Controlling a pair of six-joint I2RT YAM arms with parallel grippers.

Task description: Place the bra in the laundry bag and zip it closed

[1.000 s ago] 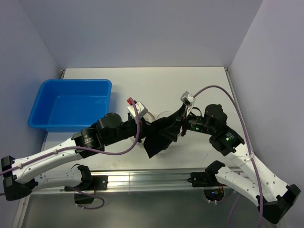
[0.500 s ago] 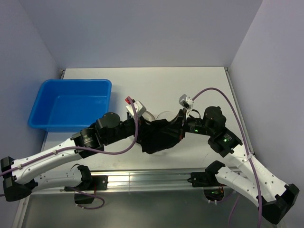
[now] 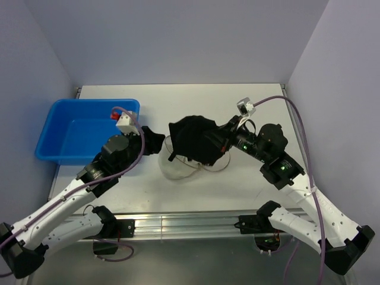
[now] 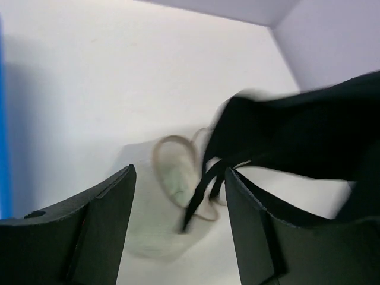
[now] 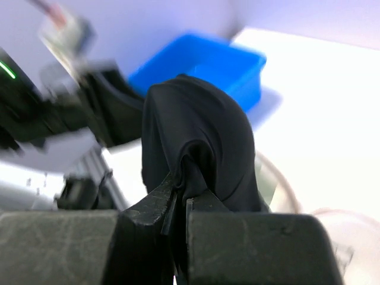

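Observation:
My right gripper (image 3: 221,142) (image 5: 181,190) is shut on a black cloth (image 3: 193,139) (image 5: 196,130) and holds it bunched up above the table. Thin black straps (image 4: 205,184) hang from the cloth over the laundry bag (image 3: 175,166), a see-through white mesh drum with a tan rim (image 4: 163,145) (image 5: 279,178). A pale greenish-white patch (image 4: 175,178) shows inside the rim; blur keeps me from telling whether it is the bra. My left gripper (image 3: 155,138) (image 4: 179,172) stands open just left of the bag, nothing between its fingers.
The big blue plastic tub (image 3: 89,104) (image 5: 202,59) sits at the table's left side, right behind my left arm. Purple cables loop over both arms. Grey walls close in the table at the back and on both sides.
My left gripper opened, let go of the black cloth and drew back to the left. The right gripper shut on the cloth and lifted it, uncovering the bag.

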